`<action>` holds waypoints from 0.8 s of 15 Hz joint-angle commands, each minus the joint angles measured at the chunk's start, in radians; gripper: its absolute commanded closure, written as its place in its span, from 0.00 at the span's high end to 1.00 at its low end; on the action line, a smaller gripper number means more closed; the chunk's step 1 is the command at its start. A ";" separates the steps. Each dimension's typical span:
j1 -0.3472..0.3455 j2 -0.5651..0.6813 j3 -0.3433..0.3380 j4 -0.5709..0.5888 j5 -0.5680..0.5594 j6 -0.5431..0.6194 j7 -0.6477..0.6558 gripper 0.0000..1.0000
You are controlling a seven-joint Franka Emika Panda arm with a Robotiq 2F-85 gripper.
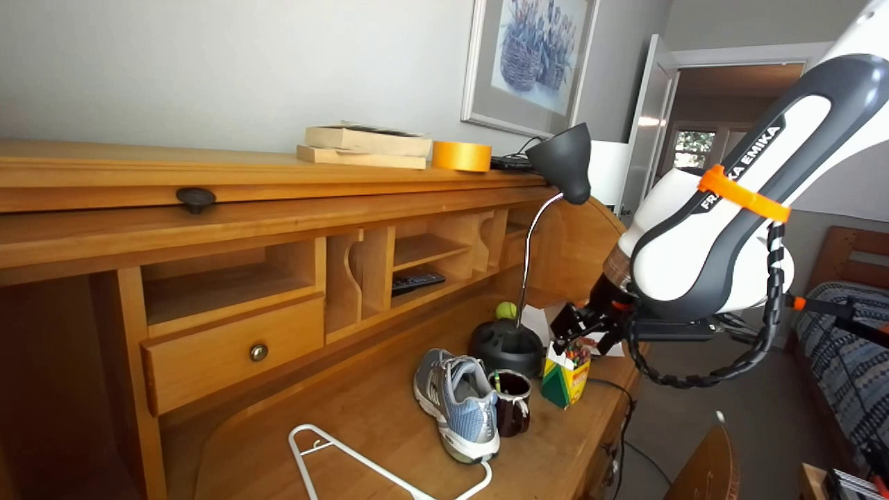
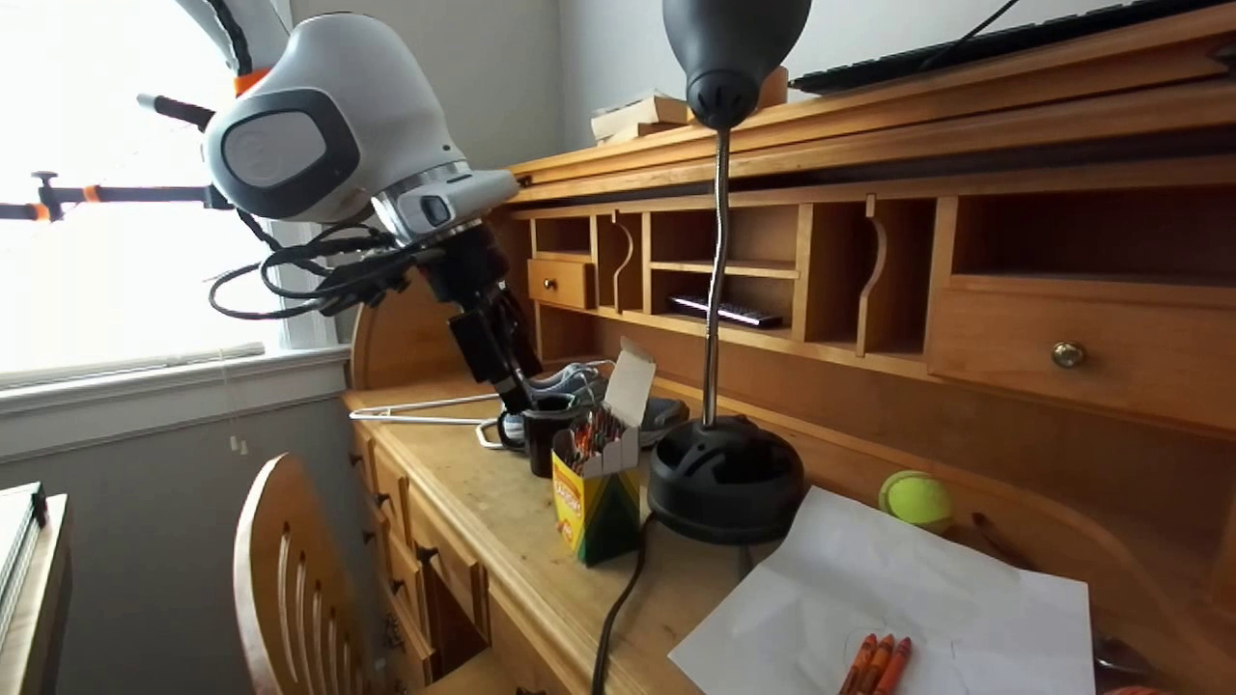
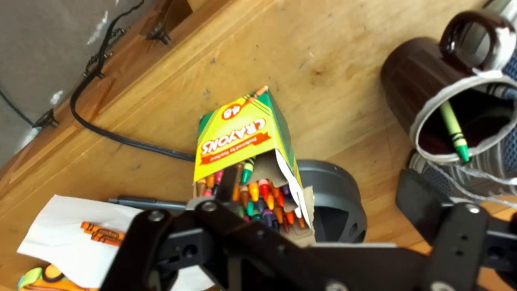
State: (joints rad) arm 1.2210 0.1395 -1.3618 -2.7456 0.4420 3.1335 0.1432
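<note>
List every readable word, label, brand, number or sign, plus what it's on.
"FRA...KA EMIKA": robot arm; the orange strap covers part of it.
"CRAYONS": crayon box.
"48": crayon box.
"Preferred by Teachers": crayon box, small print on the red banner.
Too small or blurred to read: print on the orange crayons and any marking on the sneaker.
</note>
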 commanded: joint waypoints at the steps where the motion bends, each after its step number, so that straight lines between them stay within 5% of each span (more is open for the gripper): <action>1: 0.055 -0.086 -0.107 0.001 -0.026 -0.166 -0.119 1.00; 8: 0.183 0.017 -0.276 0.009 -0.013 -0.426 -0.158 1.00; 12: 0.338 0.144 -0.439 0.018 0.017 -0.554 -0.199 1.00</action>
State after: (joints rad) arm 1.4383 0.1621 -1.6838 -2.7403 0.4301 2.6896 -0.0187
